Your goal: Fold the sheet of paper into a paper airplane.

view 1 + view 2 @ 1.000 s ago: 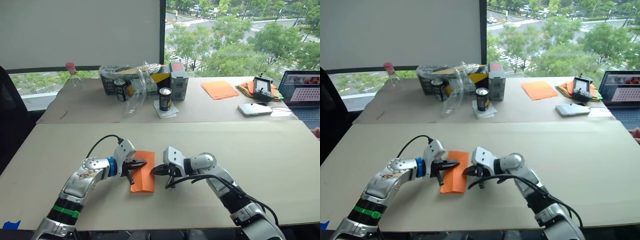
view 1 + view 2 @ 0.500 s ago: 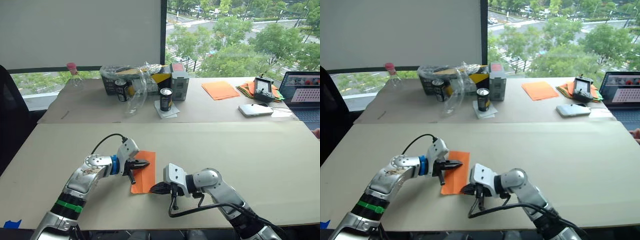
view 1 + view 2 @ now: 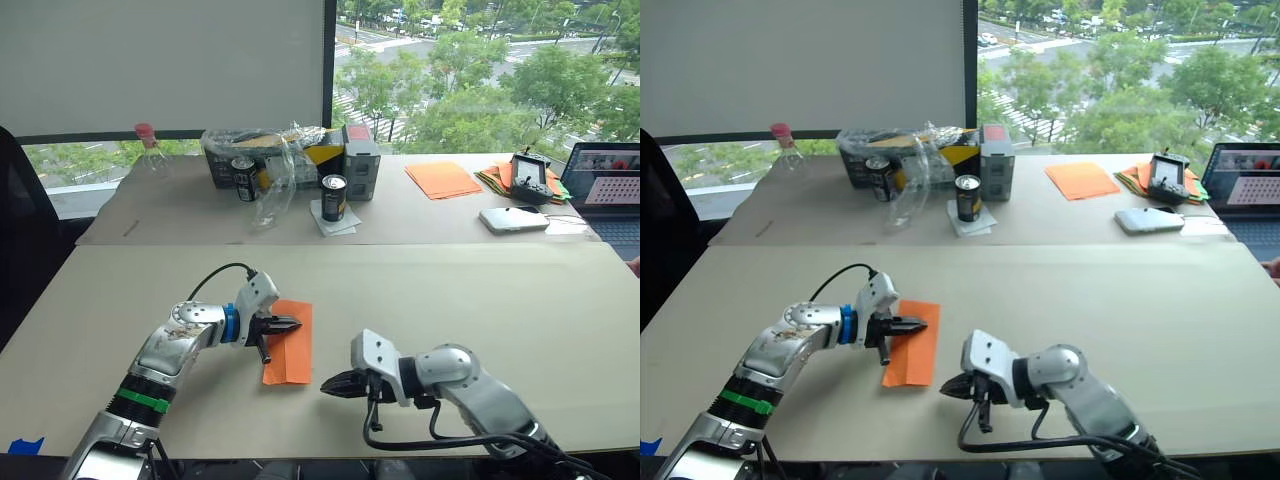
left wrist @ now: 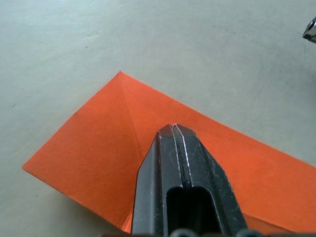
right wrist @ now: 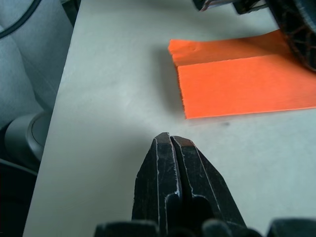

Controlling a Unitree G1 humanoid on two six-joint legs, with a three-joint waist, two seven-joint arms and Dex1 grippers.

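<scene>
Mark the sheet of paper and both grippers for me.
sheet of paper (image 3: pixel 291 352), left eye view, on its bare near half.
left gripper (image 3: pixel 293 323), left eye view, at its shut fingertips over the paper.
right gripper (image 3: pixel 326 386), left eye view, at its shut fingertips beside the paper.

- Left arm: reaches forward and inward over the table (image 3: pixel 520 300), forearm low, wrist turned toward the robot's right.
- Left claw (image 3: pixel 292 324): fingers pressed together, nothing between them; tips lie on the paper (image 3: pixel 290 343), pointing right.
- Right arm: elbow bent, forearm running leftward across the near part of the table.
- Right claw (image 3: pixel 328 386): fingers closed on each other, empty; tip points left, near the paper's near corner but apart from it.
</scene>
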